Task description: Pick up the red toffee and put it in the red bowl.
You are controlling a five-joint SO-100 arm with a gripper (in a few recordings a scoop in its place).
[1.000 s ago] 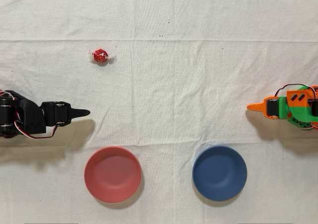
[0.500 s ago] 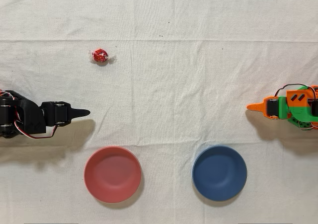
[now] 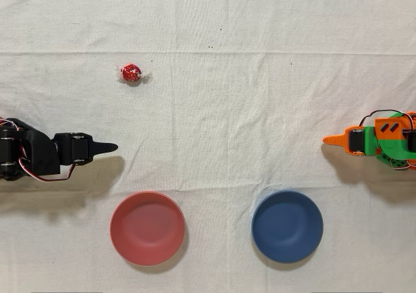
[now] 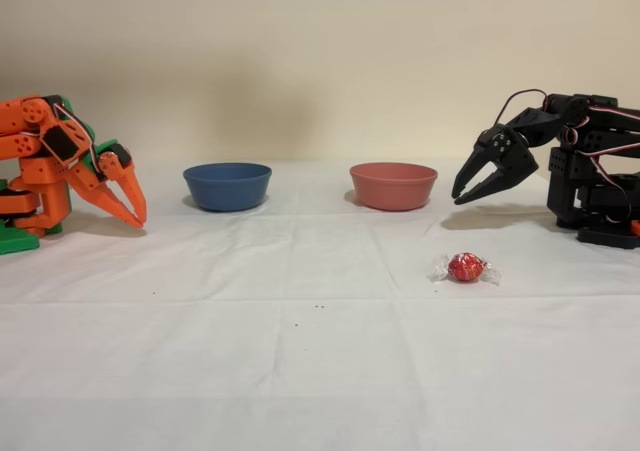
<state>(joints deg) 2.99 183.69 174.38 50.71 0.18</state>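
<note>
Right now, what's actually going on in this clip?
Nothing is being handled yet. The black arm's gripper hangs folded near its base, jaws slightly apart and empty, above the cloth. The red toffee lies alone on the white cloth, apart from both bowls. The red bowl sits empty beside the blue bowl. The orange arm stands idle.

**Black arm, matte and angular**

The black arm (image 4: 585, 166) is being seen as blocky matte-black segments. Thin red, white and black cables are being looped over its upper links. Its pincer (image 4: 462, 193) is being finished in tapered, pointed black fingers.
</note>
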